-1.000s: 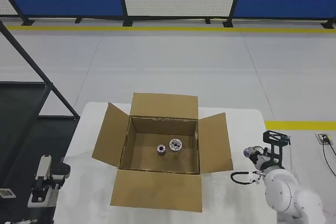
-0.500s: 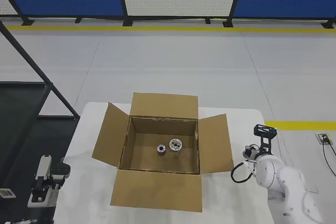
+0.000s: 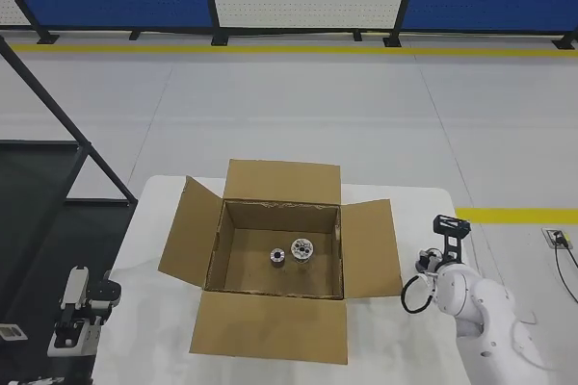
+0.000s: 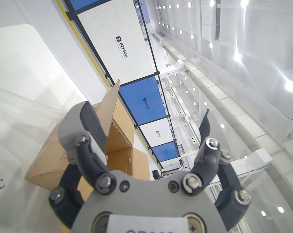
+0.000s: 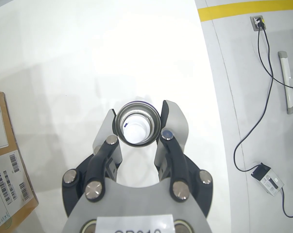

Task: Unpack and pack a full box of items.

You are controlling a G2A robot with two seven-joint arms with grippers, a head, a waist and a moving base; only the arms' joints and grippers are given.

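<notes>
Remote station, packing job: the right jaws are clamped on a metal can (image 5: 137, 128), one pad on each side of its rim. The can stands upright in the grip, its open silver top and white inner cap facing the wrist camera. It sits over the bare white worktop (image 5: 88, 49), just beside the outer face of the cardboard box's right flap. I cannot tell whether its base touches the surface.

From above, the cardboard box (image 3: 281, 181) stands in the middle of the worktop with all four flaps folded outward. Two small round metal parts lie on its floor near the far wall. The smaller part (image 3: 277, 256) sits just beside the larger part (image 3: 302, 251), and the two do not appear to touch. The right arm (image 3: 467, 298) comes in from the near right corner, its wrist close to the right flap.

The left jaws are spread wide with nothing between them. They point upward toward the hall ceiling and a row of blue and white wall panels (image 4: 117, 47), with the box's corner and a raised flap just beside one finger (image 4: 93, 124).

Barcode labels (image 5: 5, 166) cover the outer face of the right flap. On the floor beyond the worktop's edge, a black cable (image 5: 258, 127) runs from a floor socket (image 5: 258, 23), and a yellow line (image 5: 248, 7) crosses the floor there.
</notes>
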